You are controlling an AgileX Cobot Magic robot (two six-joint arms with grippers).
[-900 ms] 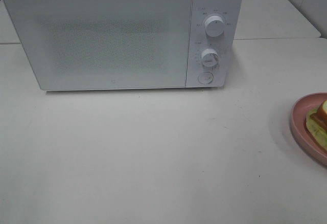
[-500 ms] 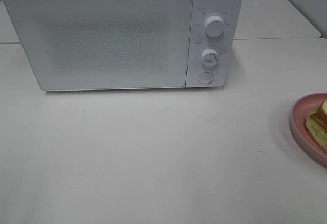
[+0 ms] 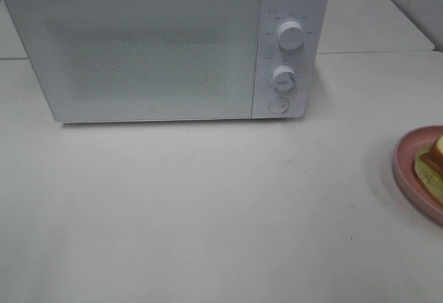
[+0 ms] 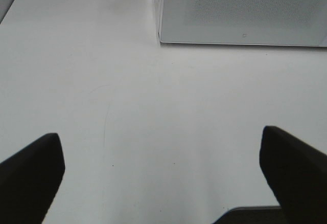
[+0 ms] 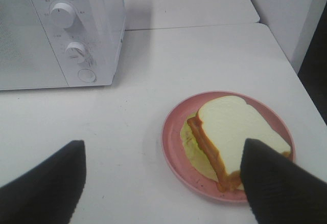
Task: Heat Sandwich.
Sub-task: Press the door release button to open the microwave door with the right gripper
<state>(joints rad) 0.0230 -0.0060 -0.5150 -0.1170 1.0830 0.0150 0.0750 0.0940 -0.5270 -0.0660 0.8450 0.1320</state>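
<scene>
nothing of the heating looks done: the microwave (image 3: 152, 54) is shut, and the sandwich (image 5: 237, 134) lies flat on the pink plate (image 5: 171, 142), just ahead of the right claw (image 5: 163, 183), part hidden by one finger. that claw is spread and empty. so is the left claw (image 4: 161, 168), with the microwave ahead of it. the sandwich's long axis slants away from the right claw, its crusted edge facing the gap between that claw's fingers. opening, loading, shutting and the dials all remain.

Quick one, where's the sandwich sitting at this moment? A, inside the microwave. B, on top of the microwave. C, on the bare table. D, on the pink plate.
D: the sandwich lies on the pink plate, out on the table to the right of the microwave, whose door is shut.
</scene>
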